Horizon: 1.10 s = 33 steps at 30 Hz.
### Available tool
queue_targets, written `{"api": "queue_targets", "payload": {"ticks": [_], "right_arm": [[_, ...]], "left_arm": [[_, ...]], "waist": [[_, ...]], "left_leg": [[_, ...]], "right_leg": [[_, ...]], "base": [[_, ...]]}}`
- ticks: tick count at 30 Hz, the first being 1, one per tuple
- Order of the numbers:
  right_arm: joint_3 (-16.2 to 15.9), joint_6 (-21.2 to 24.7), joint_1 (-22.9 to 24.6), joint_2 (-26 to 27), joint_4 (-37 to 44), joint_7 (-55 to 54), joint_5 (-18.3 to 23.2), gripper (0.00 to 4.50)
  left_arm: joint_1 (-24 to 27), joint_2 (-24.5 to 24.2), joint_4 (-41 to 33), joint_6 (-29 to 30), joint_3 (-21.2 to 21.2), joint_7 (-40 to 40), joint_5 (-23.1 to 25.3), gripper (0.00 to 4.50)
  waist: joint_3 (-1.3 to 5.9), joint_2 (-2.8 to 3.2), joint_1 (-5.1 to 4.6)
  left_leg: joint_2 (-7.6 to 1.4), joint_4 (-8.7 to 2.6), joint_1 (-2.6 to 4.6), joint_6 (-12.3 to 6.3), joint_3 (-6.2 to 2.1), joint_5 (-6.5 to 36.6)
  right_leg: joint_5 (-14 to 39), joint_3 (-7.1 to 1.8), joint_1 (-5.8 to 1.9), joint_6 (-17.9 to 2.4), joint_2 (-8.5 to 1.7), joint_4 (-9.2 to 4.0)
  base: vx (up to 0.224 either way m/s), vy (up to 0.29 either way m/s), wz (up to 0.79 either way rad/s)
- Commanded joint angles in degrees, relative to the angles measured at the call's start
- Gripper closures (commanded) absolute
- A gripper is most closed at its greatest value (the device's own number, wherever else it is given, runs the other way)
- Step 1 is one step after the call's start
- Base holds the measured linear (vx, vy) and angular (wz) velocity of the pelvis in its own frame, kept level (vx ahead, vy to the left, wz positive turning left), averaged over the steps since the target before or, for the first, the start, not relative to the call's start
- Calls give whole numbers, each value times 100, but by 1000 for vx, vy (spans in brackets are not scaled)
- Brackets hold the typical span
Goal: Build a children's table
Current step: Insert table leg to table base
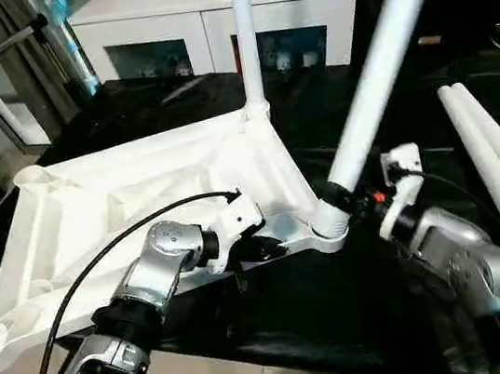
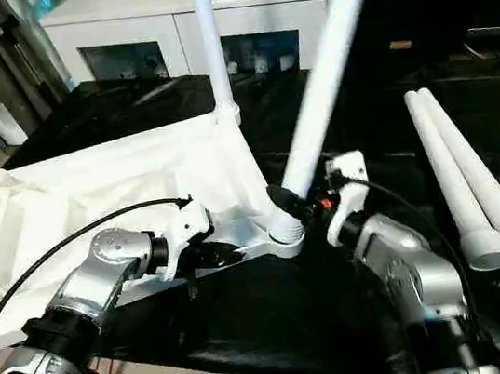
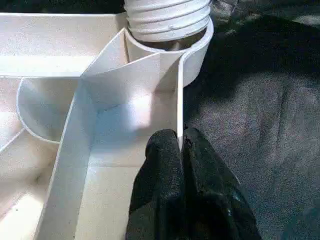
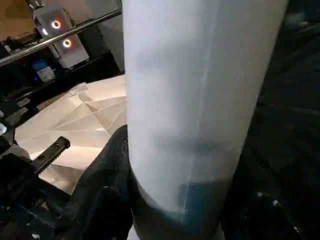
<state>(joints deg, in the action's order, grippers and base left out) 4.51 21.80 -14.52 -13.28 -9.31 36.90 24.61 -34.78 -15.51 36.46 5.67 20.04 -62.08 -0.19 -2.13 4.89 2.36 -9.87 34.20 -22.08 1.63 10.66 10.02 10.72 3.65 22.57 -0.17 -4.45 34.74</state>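
- The tabletop [image 1: 140, 203] lies underside up on the black surface [image 1: 296, 302]; one leg [image 1: 246, 37] stands at its far corner.
- Your right tool [image 2: 301, 200] grips a second, tilted leg [image 1: 374, 74] entering the near socket [image 1: 327, 232].
- Your left tool [image 3: 182, 145] is clenched on the tabletop's rim beside that socket.
- Two spare legs [image 2: 465, 174] lie to the right, unfitted.

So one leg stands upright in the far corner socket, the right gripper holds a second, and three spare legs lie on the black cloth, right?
Not quite: two spare legs lie on the black cloth, not three, as the right eye view shows. One leg stands upright in the far corner; the right gripper holds a second.
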Motion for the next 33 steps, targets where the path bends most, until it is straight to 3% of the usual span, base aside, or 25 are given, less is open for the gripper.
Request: {"api": "queue_targets", "payload": {"ticks": [1,3,5,7,14,15,17,18,19,21,22,23,24,25,26,30,33], "right_arm": [[-181,87,349,-89,-262,-141,-401,263],[-320,-37,478,-100,-53,-222,-542,263],[-371,-89,580,-59,95,-293,-587,263],[-359,-189,641,10,115,-349,-604,263],[-517,-365,673,52,84,-483,-764,263],[-605,-349,645,9,81,-484,-841,263],[-924,-311,503,-169,33,-416,-1136,263],[-924,-311,503,-169,33,-416,-1136,264],[-1045,-290,420,-224,8,-362,-1226,264],[-1165,-248,326,-263,-31,-288,-1291,264],[-1253,-232,245,-295,-86,-219,-1343,264],[-1285,-231,214,-312,-109,-187,-1368,264],[-1343,-228,163,-345,-146,-128,-1411,264],[-1421,-211,106,-403,-172,-21,-1443,264],[-1474,-146,68,-463,-159,125,-1390,264],[-1600,-166,-58,-572,-312,468,-1367,264],[-1635,-345,-321,-659,-716,806,-1407,264]], "left_arm": [[-106,-63,78,-54,-202,189,-9,450],[-139,-41,134,-90,-212,253,13,450],[-158,-19,183,-119,-224,302,27,450],[-175,-2,232,-143,-247,343,31,450],[-228,10,301,-167,-272,400,36,450],[-234,6,312,-180,-268,408,47,450],[-207,-8,293,-211,-247,426,77,450],[-207,-8,293,-211,-247,426,77,450],[-170,-10,246,-199,-244,419,70,450],[-104,-17,177,-177,-228,396,66,450],[-71,-23,147,-163,-211,374,66,450],[-65,-25,143,-160,-206,368,67,450],[-56,-28,137,-157,-200,361,68,450],[-35,-32,109,-151,-193,356,67,450],[-2,-36,46,-128,-198,354,52,450],[29,-29,-25,-81,-194,314,25,450],[23,-54,-134,-64,-117,143,14,450]], "waist": [[291,-31,6],[276,-1,-3],[272,-51,-30],[265,-25,-38],[255,-8,-67],[254,-39,-57],[240,-43,-69],[237,-89,-61],[230,-83,-68],[212,-99,-72],[211,-159,-88],[212,-139,-82],[205,-168,-92],[193,-140,-102],[192,-245,-117],[189,-194,-84],[205,-211,-87]], "left_leg": [[-299,-454,112,-48,-165,1830],[-299,-469,120,-24,-179,1973],[-299,-485,124,17,-187,2079],[-300,-490,146,51,-193,2255],[-308,-527,139,95,-214,2426],[-306,-526,141,81,-216,2401],[-313,-533,152,97,-217,2456],[-307,-529,140,89,-220,2391],[-307,-525,162,98,-209,2438],[-307,-536,149,99,-229,2481],[-309,-536,151,101,-228,2536],[-308,-540,151,103,-240,2538],[-312,-544,154,99,-235,2558],[-311,-544,169,132,-242,2673],[-316,-547,163,122,-238,2676],[-320,-545,183,97,-236,2625],[-312,-535,172,39,-218,2523]], "right_leg": [[1824,-249,-213,-1084,-414,-544],[2038,-245,-205,-1024,-417,-564],[2171,-246,-201,-972,-409,-578],[2363,-254,-175,-943,-421,-596],[2303,-249,-175,-957,-429,-599],[2370,-252,-178,-944,-438,-602],[2525,-252,-163,-893,-436,-619],[2606,-254,-177,-861,-444,-613],[2757,-261,-146,-819,-446,-638],[2993,-257,-153,-745,-464,-657],[3079,-254,-144,-688,-457,-679],[3092,-253,-149,-684,-463,-666],[3129,-255,-137,-669,-459,-680],[3227,-254,-118,-650,-463,-694],[3258,-252,-123,-632,-457,-703],[3274,-275,-105,-632,-473,-710],[3034,-275,-130,-756,-463,-687]], "base": [[0,0,0],[0,0,0],[0,0,0],[0,0,0],[0,0,0],[0,0,0],[0,0,0],[0,0,0],[0,0,0],[0,0,0],[0,0,0],[0,0,0],[0,0,0],[0,0,0],[0,0,0],[0,0,0],[0,0,0]]}}
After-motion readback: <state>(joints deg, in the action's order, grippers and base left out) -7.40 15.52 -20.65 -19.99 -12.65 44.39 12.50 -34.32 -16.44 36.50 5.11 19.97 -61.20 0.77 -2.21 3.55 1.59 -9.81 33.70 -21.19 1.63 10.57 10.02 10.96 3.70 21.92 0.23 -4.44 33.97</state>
